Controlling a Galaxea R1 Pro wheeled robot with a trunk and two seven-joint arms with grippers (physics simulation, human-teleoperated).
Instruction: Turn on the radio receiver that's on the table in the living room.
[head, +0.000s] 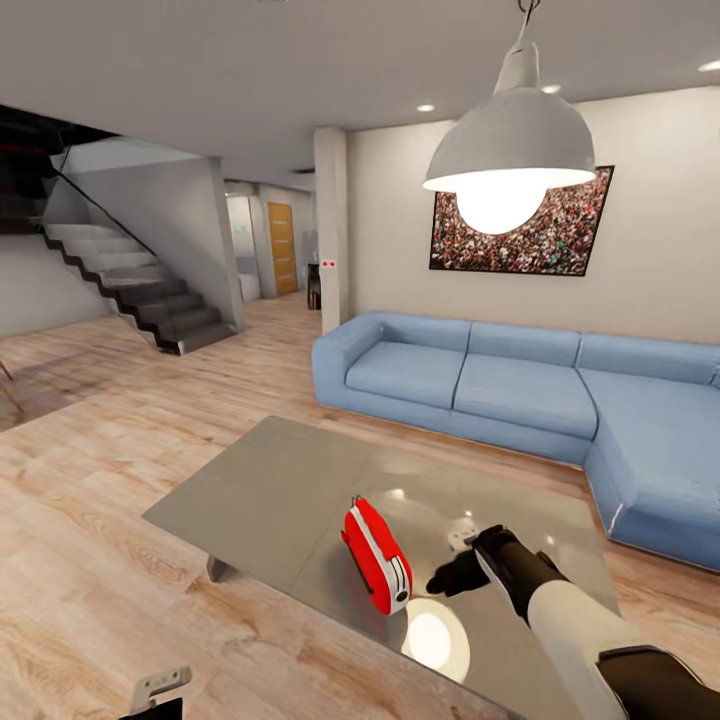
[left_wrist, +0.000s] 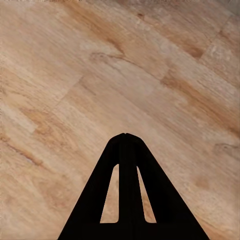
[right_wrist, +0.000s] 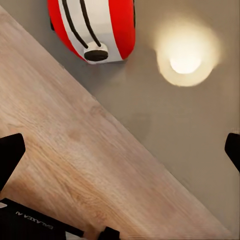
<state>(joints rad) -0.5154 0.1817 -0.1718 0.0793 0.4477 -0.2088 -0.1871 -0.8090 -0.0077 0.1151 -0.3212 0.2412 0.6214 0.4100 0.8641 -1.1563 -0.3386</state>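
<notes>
The red radio receiver (head: 377, 555) with a white band stands on the grey glossy table (head: 270, 490), near its front edge. My right gripper (head: 447, 580) hovers just right of the radio, above the tabletop, pointing toward it without touching. In the right wrist view the radio (right_wrist: 95, 27) shows its white side, thin dark wire handle and a dark knob; the gripper (right_wrist: 122, 150) is open, its black fingers (right_wrist: 10, 152) far apart with nothing between them. My left gripper (left_wrist: 125, 136) is shut and empty, hanging low over the wood plank floor (left_wrist: 75, 75).
A blue sectional sofa (head: 520, 390) runs behind and to the right of the table. A white dome pendant lamp (head: 510, 150) hangs above, its glare reflected on the tabletop (head: 437, 640). A staircase (head: 130, 280) rises at the far left. A framed crowd picture (head: 560, 235) hangs on the wall.
</notes>
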